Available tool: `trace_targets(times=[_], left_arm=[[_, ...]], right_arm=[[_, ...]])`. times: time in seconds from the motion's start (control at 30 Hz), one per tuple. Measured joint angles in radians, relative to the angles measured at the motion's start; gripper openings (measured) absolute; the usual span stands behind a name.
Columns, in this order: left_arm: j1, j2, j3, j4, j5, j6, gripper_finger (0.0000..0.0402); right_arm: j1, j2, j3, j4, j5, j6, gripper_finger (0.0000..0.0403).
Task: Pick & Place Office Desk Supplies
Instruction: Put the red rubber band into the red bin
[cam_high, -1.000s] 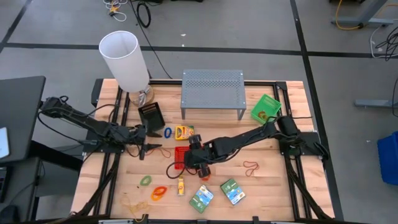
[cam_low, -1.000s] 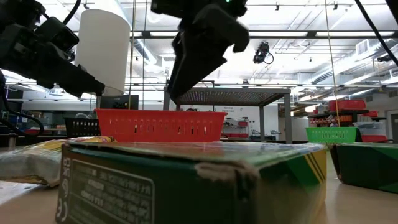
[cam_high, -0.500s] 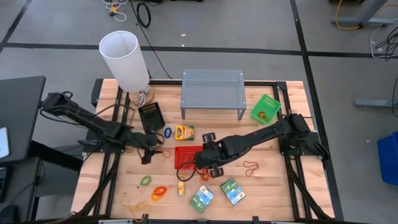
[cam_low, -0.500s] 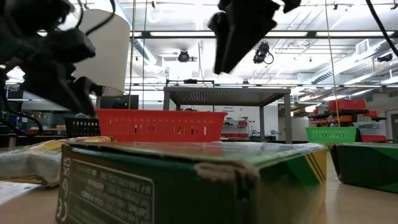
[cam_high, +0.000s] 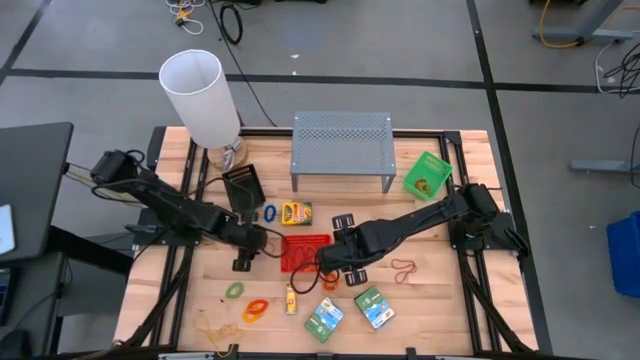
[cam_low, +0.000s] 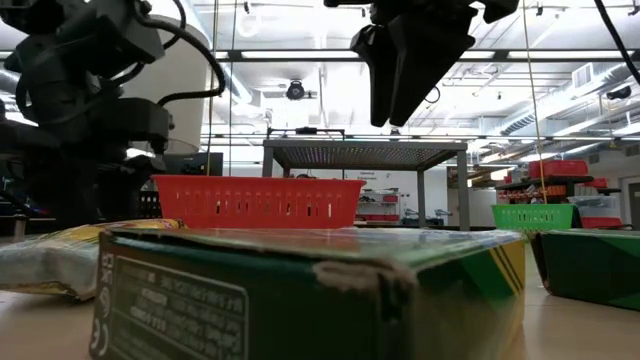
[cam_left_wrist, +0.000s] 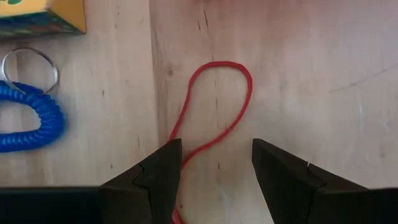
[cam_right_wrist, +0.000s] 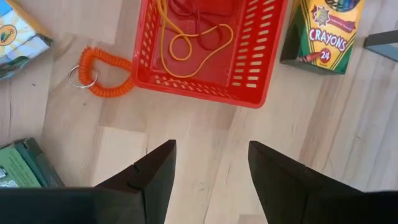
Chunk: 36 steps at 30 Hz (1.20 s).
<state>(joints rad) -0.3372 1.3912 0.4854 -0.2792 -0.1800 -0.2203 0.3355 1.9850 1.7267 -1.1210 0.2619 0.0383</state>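
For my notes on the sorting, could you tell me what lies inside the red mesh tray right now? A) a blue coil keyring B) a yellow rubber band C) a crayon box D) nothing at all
B: the right wrist view shows a thin yellow rubber band looped on the floor of the red mesh tray, while the crayon box sits outside it.

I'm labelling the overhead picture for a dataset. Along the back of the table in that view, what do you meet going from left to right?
White lampshade → black mesh tray → blue coil → crayon box → grey perforated stand → green mesh tray.
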Motion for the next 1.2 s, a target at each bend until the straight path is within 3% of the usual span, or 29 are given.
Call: trace_targets(times=[0.17, 0.43, 0.7, 0.93, 1.2], left_arm=[[0.005, 0.028, 0.012, 0.001, -0.005, 0.000, 0.0165], [0.004, 0.033, 0.009, 0.037, -0.030, 0.001, 0.0012], [-0.042, -0.013, 0.003, 0.053, -0.146, -0.029, 0.0003], [-0.087, -0.158, 0.041, 0.049, -0.190, -0.026, 0.0002], [-0.110, -0.307, 0.152, 0.011, -0.240, 0.090, 0.0001]], right_arm=[[0.010, 0.000, 0.000, 0.001, 0.000, 0.004, 0.0208], [0.021, 0.000, 0.000, 0.001, 0.000, 0.019, 0.0208], [0.034, 0.000, 0.000, -0.005, 0.000, 0.037, 0.0208], [0.039, 0.000, 0.000, -0.010, 0.000, 0.044, 0.0208], [0.038, 0.001, 0.000, -0.013, 0.000, 0.052, 0.0208]])
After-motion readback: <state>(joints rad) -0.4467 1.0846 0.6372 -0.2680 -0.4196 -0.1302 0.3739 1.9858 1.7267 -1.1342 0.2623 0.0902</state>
